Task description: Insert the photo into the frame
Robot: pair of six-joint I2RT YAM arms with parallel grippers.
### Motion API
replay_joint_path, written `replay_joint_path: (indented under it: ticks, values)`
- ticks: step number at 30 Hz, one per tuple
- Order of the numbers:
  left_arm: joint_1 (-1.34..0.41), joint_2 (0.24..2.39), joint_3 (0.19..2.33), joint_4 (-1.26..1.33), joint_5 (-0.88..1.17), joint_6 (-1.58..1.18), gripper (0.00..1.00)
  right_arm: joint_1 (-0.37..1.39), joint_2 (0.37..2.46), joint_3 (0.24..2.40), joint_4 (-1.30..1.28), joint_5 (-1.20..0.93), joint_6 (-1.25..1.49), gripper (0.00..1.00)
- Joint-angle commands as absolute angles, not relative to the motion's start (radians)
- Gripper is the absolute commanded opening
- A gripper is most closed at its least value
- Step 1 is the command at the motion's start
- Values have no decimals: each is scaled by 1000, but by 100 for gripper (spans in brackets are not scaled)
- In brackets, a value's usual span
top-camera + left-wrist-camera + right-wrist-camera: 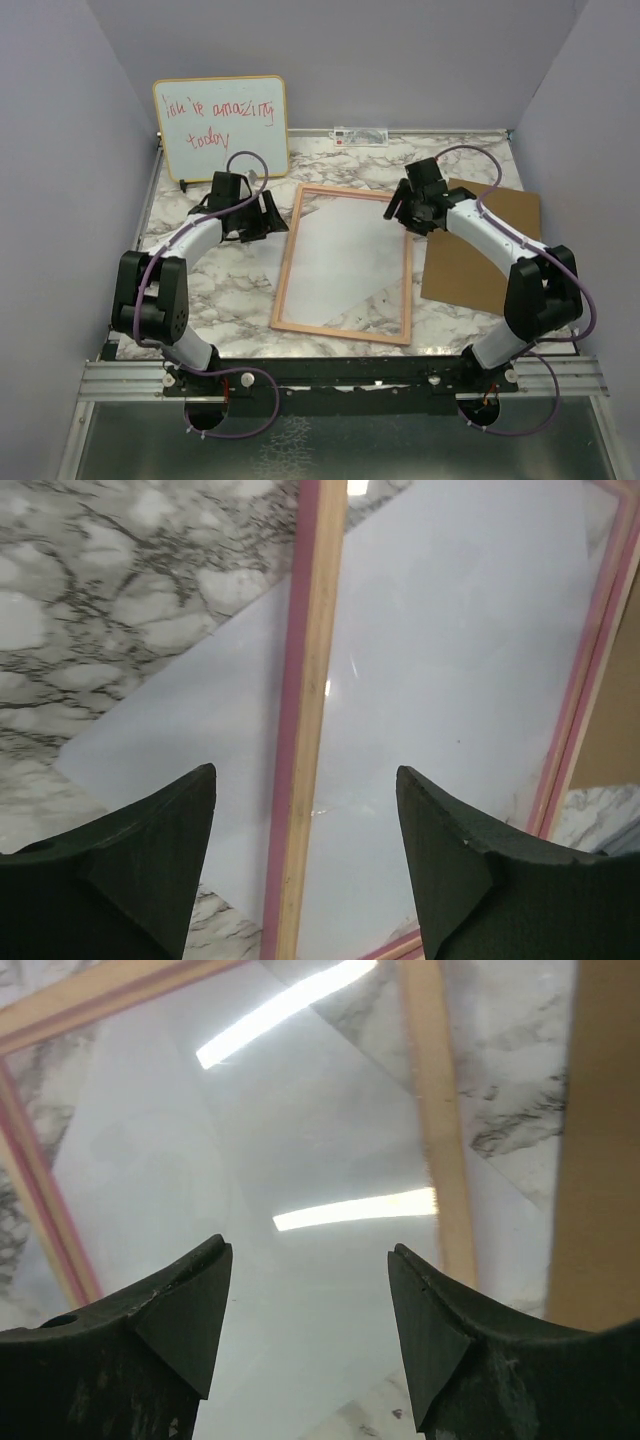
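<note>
Left gripper (305,771) over frame (340,333), long axis near-to-far; photo (340,260) askew

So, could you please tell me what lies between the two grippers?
In the top view, the frame lies flat between the left gripper and the right gripper, over the photo, which lies skewed, white side up.

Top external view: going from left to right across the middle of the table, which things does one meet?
left claw → frame → brown board. The right claw hangs over the frame's right edge, so its place in the order is unclear.
</note>
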State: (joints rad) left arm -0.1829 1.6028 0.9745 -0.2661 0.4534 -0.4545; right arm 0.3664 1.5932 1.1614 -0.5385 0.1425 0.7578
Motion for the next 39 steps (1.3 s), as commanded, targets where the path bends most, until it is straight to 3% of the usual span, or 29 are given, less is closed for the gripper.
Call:
replay_joint_path:
  ticks: [1,4,10,18,29,39]
  values:
    - [-156,1543,1003,-359,201,-465,72,447,1642,1245,-449,11,743,67]
    - [-134,1558,1020,-437,84,-473,72,518,1726,1347,-407,-98,756,65]
    - [-115,1640,1026,-443,154,-475,71,627,1900,1512,-295,-282,812,63]
    - [-87,1679,986,-398,125,-502,69,718,2127,1720,-290,-341,848,57]
    - [-45,1741,908,-363,170,-580,55,810,2405,2106,-633,-107,805,49]
    - [-15,1737,827,-270,258,-612,51,863,2524,2238,-798,26,749,44]
